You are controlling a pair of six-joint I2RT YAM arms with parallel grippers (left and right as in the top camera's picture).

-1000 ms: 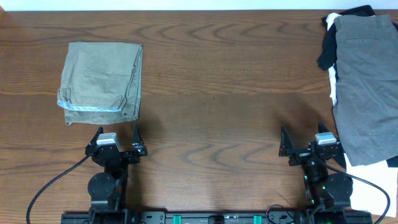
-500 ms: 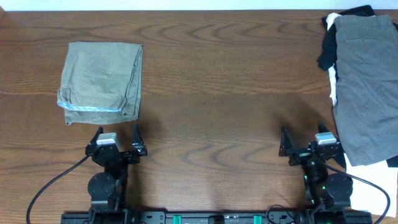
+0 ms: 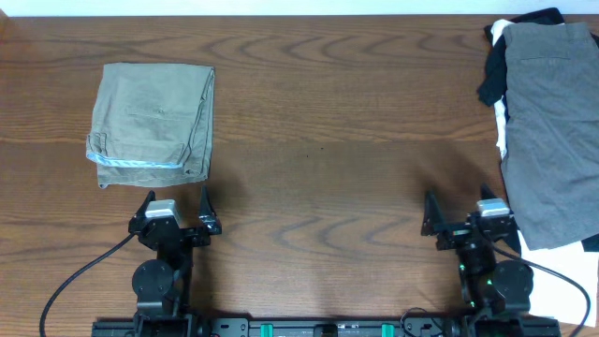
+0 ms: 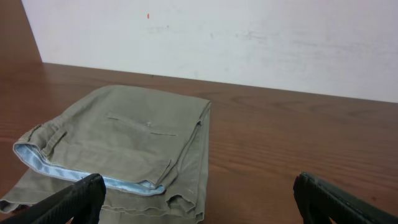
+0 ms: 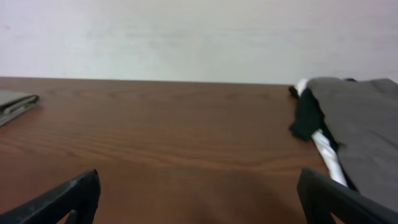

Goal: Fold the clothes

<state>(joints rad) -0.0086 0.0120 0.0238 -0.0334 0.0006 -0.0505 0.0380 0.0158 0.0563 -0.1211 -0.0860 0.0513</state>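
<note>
Lying folded at left, the khaki trousers (image 3: 153, 122) free your centre for the clothes pile (image 3: 552, 122); left gripper (image 3: 176, 199) and right gripper (image 3: 465, 212) gape wide, empty.

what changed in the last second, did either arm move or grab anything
Almost nothing. The right gripper crept a touch towards the right and near edges of the brown wooden table; its jaws are open and hold nothing. The left gripper, also open, the folded khaki trousers and the pile of grey, black and white clothes stayed as they were.
</note>
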